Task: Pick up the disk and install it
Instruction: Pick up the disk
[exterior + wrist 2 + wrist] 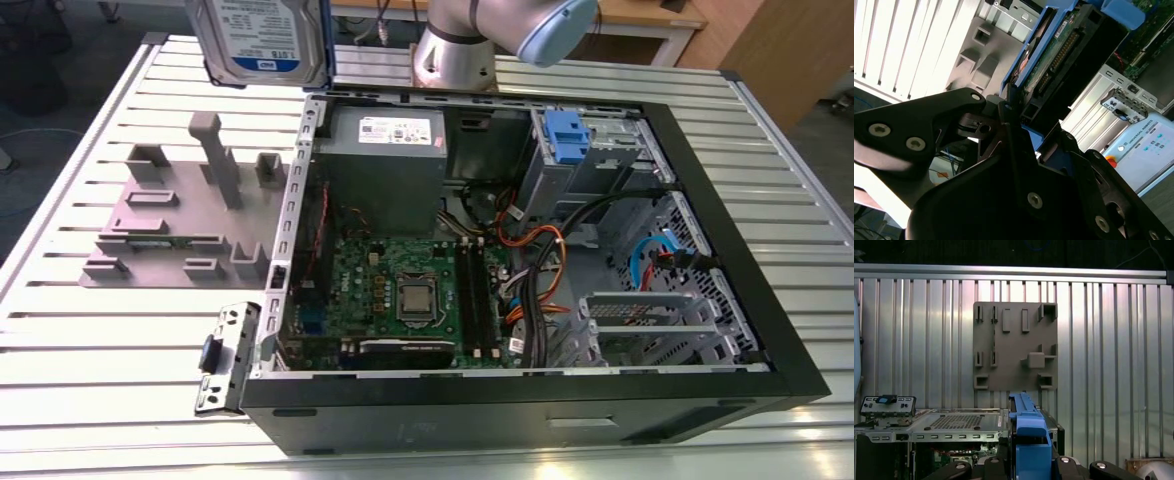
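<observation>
The disk [260, 40] hangs in the air at the top of the exterior view, label side showing, over the far left of the slatted table beyond the open computer case [747, 300]. In the second wrist view the disk [1054, 55] is seen edge-on, green circuit board out, framed by its blue bracket. My gripper [1021, 117] is shut on its end with black fingers on both sides. In the first wrist view the disk's blue bracket [1029, 432] rises from between my gripper [1029, 460] fingers.
A grey fixture plate [174, 225] with upright pegs lies on the table at the exterior view's left of the case. Inside the case are a power-supply box [387, 140], a motherboard [400, 290] and a drive cage with a blue latch [567, 135]. A loose metal bracket [227, 355] lies at the front left.
</observation>
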Robot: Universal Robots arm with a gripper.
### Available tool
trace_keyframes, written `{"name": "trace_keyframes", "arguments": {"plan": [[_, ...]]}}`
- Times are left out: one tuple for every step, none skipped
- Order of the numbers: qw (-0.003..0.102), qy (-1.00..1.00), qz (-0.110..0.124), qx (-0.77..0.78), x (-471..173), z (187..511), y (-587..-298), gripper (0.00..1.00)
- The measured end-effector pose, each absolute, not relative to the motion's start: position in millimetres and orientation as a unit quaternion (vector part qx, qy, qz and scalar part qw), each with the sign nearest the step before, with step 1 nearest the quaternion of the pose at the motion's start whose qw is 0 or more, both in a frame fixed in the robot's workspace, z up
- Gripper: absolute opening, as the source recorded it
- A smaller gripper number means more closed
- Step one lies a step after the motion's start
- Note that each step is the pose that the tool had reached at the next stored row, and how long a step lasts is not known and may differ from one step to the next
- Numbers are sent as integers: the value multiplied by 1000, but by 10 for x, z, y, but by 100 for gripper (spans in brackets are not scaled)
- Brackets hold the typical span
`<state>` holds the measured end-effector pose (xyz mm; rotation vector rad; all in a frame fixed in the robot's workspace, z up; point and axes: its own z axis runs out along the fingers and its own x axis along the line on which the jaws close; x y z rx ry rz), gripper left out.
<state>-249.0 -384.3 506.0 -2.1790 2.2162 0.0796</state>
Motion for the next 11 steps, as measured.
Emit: {"name": "trace_keyframes", "arguments": {"plan": [[16, 713, 26, -701, -2488, 5060, -3843, 36], [16, 713, 26, -701, -2485, 5059, -3843, 36], [16, 713, 26, -701, -2482, 5059, -3843, 36], [16, 713, 26, -701, -2480, 5060, -3843, 36], [16, 713, 26, -701, -2478, 5060, -3843, 36], [16, 713, 26, -701, -2475, 5059, -3843, 36], [16, 713, 26, -701, -2472, 5060, -3843, 36], [16, 713, 26, -701, -2471, 5059, -3844, 36], [16, 713, 26, -701, -2468, 5059, -3843, 36], [16, 713, 26, -701, -2465, 5059, -3843, 36], [16, 713, 26, -701, -2464, 5059, -3843, 36]]}}
